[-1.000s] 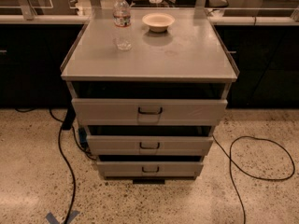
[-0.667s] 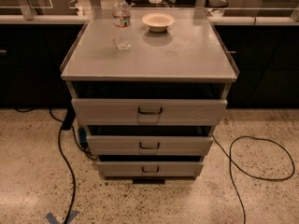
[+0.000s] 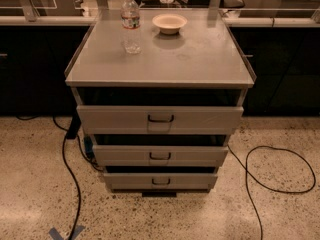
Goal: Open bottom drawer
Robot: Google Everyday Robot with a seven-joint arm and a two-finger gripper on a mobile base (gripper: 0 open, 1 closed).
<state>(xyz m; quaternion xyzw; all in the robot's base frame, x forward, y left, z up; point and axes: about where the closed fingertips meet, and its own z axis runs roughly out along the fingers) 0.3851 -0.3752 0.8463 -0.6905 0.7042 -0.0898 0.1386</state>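
A grey metal cabinet (image 3: 160,69) with three drawers stands in the middle of the camera view. The bottom drawer (image 3: 190,181) has the slimmest front, with a small dark bracket handle (image 3: 160,182) at its centre. A dark gap shows above its front panel. The middle drawer (image 3: 200,155) and the tall top drawer (image 3: 210,119) sit above it, each with a dark gap above its front. The gripper is not in view.
A water bottle (image 3: 131,23) and a small bowl (image 3: 169,22) stand on the cabinet top. Black cables lie on the speckled floor at the left (image 3: 70,184) and right (image 3: 280,179). Blue tape (image 3: 65,232) marks the floor. Dark counters run behind.
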